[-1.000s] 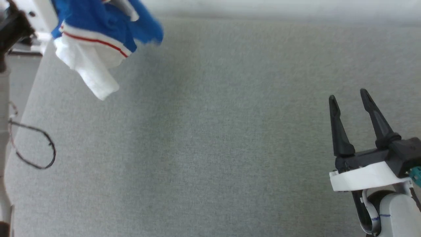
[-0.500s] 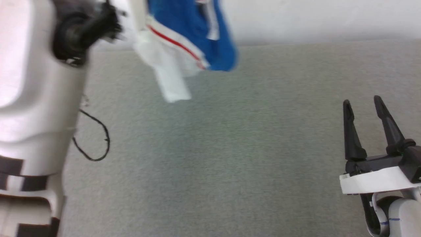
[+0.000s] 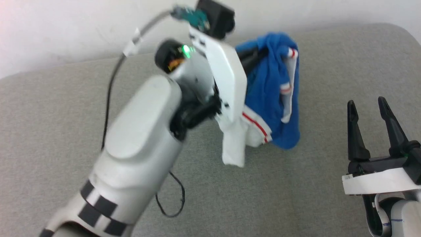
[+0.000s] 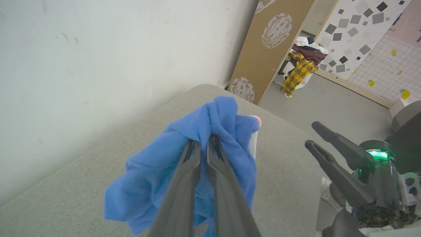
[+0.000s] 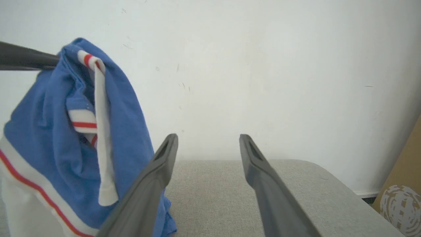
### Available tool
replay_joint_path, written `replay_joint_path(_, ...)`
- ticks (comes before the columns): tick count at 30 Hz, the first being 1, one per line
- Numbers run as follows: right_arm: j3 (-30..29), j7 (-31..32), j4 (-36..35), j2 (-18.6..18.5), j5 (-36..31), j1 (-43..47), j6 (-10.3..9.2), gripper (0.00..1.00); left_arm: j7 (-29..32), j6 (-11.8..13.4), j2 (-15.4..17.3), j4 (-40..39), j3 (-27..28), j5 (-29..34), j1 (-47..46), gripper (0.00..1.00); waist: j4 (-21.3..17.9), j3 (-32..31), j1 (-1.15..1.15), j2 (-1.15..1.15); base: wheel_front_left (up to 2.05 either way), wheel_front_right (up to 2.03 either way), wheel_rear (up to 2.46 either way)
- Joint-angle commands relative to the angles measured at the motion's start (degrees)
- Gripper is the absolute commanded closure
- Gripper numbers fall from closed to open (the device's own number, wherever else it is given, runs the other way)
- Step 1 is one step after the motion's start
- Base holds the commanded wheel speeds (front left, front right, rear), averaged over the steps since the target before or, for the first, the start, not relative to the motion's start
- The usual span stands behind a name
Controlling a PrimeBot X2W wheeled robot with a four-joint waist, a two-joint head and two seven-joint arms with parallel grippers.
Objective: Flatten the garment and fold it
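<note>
The blue garment [image 3: 273, 98] hangs bunched in the air above the grey table [image 3: 65, 108], its white sleeve and red trim dangling low. My left gripper [image 4: 202, 140] is shut on a fold of its blue cloth near the top [image 4: 184, 158]; in the head view its fingers are mostly hidden behind the white wrist plate. In the right wrist view the garment [image 5: 65, 131] hangs at the left, pinched by the other arm's dark fingers [image 5: 26, 59]. My right gripper [image 3: 366, 103] stands open at the lower right, apart from the cloth, nothing between its fingers [image 5: 207, 140].
A white wall [image 3: 65, 29] runs along the table's far edge. My left forearm [image 3: 138, 154] crosses the left half of the head view, a black cable [image 3: 171, 204] looping under it. Past the table's end stand a brown board [image 4: 273, 42] and a clothes pile [image 4: 299, 69].
The head camera has turned, shifting the whole picture. My left arm has carried the hanging garment from the upper left towards the middle of the table. The right gripper stays open and has moved a little.
</note>
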Motion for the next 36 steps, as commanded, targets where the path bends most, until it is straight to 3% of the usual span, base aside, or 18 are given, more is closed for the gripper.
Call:
replay_joint_path(1,0.1,-0.4,0.2,0.2,0.6,-0.2,-0.04,0.00,-1.8,0.0,-0.4,1.0,-0.9,1.0,2.0,1.00,-0.8,0.8,0.00,0.00,0.00,0.00,0.00)
replay_joint_path(7,-0.3,-0.5,0.6,0.2,0.7,0.5,-0.04,0.00,-7.4,0.6,-0.7,9.3,-9.6,9.4,8.5,1.00,-0.6,0.9,0.00,0.00,0.00,0.00,0.00)
replay_joint_path(14,0.2,0.6,0.2,0.2,0.4,0.9,-0.04,0.00,-10.0,3.0,-2.5,19.4,-14.0,11.5,13.6,1.00,-0.3,1.1,0.00,0.00,0.00,0.00,0.00)
replay_joint_path(15,0.2,0.7,0.2,0.2,0.4,1.0,-0.04,0.00,-10.8,3.1,-2.7,20.1,-13.9,11.2,13.7,0.87,-0.2,1.1,0.00,0.00,0.00,0.00,0.00)
replay_joint_path(16,0.1,0.7,0.2,0.2,0.3,1.1,-0.04,0.00,-11.7,3.2,-3.0,20.6,-13.7,10.8,13.7,0.64,0.1,1.0,0.00,0.00,0.00,0.00,0.00)
replay_joint_path(17,-0.1,0.8,0.1,0.2,0.2,1.3,-0.04,0.00,-12.7,3.2,-3.2,20.8,-13.6,10.5,13.4,0.38,0.5,0.8,0.00,0.00,0.00,0.00,0.00)
replay_joint_path(18,-0.3,1.0,0.1,0.2,0.1,1.6,-0.04,0.00,-13.7,3.1,-3.4,20.7,-13.4,10.0,13.1,0.00,0.9,0.6,0.00,0.00,0.00,0.00,0.00)
replay_joint_path(26,-0.3,2.3,-0.6,0.2,-0.4,3.0,-0.04,0.00,-22.8,4.7,-3.0,13.7,-8.1,5.9,12.9,0.00,3.6,-2.5,0.00,0.00,0.00,0.00,0.00)
replay_joint_path(29,-0.4,2.7,-0.9,0.2,-0.3,3.8,-0.04,0.00,-26.3,7.1,0.2,8.7,-5.4,6.0,15.6,0.00,4.4,-3.6,0.00,0.00,0.00,0.00,0.00)
replay_joint_path(36,-1.3,2.9,-0.8,0.2,0.3,7.2,-0.04,0.00,-36.9,15.6,9.5,-3.1,0.5,9.3,28.8,0.00,6.4,-5.6,0.00,0.00,0.00,0.00,0.00)
